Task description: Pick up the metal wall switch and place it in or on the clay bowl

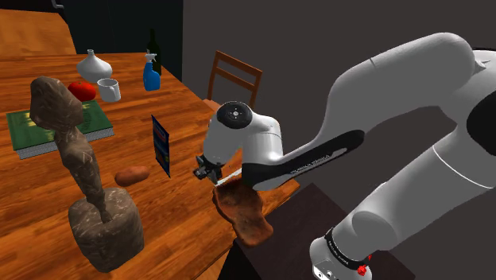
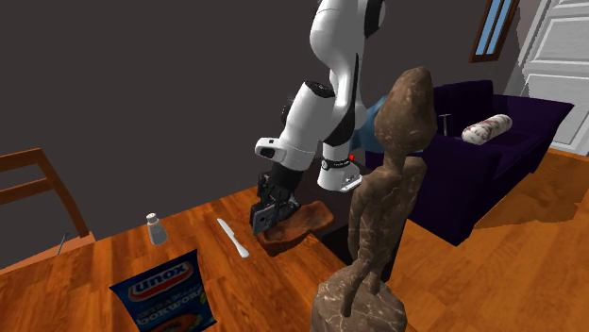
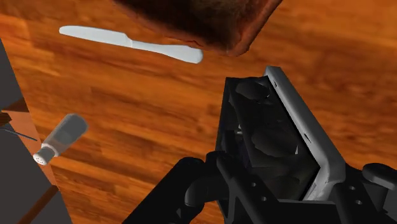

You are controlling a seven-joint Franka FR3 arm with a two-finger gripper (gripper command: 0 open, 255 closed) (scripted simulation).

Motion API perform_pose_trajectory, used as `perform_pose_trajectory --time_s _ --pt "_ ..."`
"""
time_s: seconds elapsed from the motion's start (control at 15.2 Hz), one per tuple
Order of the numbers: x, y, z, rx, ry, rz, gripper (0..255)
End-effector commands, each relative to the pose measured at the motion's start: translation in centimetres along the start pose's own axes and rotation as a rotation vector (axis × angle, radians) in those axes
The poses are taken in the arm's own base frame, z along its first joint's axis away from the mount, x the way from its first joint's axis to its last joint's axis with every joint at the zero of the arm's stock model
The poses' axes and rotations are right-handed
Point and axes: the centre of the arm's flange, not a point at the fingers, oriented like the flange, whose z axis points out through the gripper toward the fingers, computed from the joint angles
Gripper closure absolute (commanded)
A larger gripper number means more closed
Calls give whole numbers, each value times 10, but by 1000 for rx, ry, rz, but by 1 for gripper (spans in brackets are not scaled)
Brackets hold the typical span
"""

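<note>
The gripper [image 3: 296,181] is pinching the wall switch [image 3: 299,124], grey plate with a black back. A brown bowl [image 3: 197,19] lies just ahead of the fingertips, with a white knife [image 3: 133,43] beside it.

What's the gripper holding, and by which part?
The gripper clasps the wall switch near one end, one finger on its grey plate, the other on its dark back.

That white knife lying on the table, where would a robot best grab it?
Probably near the middle of the knife, coming from straight above: it lies flat on the table, long and thin, so squeezing across its narrow width should work best.
</note>
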Motion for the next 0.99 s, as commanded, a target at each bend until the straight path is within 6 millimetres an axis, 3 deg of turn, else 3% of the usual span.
perform_pose_trajectory --time_s 0.0,0.4,0.92 --pt "-21 15 -6 0 1 2 255" --pt "-93 62 -27 0 1 3 255" --pt "-105 54 12 0 1 3 255"
